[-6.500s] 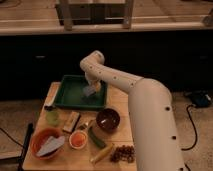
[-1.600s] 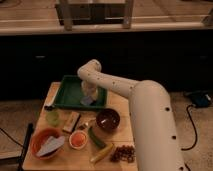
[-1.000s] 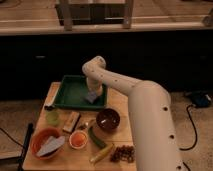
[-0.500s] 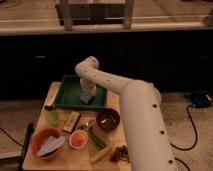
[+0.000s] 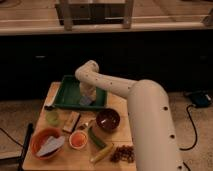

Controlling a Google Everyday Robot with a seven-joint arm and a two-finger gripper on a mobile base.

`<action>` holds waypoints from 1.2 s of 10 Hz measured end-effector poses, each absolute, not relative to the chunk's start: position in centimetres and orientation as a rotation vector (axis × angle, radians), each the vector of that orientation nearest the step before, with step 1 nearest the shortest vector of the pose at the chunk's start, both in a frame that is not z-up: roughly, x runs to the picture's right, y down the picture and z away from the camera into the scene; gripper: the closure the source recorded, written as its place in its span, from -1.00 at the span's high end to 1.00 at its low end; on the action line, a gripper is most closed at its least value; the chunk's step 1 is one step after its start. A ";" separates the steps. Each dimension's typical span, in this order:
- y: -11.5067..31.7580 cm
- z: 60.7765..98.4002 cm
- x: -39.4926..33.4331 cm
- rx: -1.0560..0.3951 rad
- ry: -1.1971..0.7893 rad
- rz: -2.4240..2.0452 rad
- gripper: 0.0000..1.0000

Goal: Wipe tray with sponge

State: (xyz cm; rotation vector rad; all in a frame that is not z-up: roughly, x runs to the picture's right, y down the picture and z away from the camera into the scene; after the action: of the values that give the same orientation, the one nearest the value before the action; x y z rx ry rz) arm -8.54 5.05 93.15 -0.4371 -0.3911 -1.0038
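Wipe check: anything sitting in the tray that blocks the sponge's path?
Nothing visible does. The pincer is down inside the tray, with the sponge at its tip against the tray floor. The green floor beside it shows nothing else. The brown bowl and tan block sit on the table outside the rim.

The gripper (image 5: 87, 93) in the tray (image 5: 67, 93) half-hides the sponge (image 5: 86, 101).

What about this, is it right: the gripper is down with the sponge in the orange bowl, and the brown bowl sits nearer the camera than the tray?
Not quite. The camera view shows the gripper down with the sponge in the green tray, not the orange bowl. The brown bowl does sit nearer the camera than the tray.
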 end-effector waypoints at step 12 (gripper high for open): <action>2.9 94.3 -11.4 -0.396 -0.389 -1.038 -0.99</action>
State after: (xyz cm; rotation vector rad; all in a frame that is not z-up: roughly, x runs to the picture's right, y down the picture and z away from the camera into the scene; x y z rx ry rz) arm -11.39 2.93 94.34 -0.3957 -0.3894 -1.0377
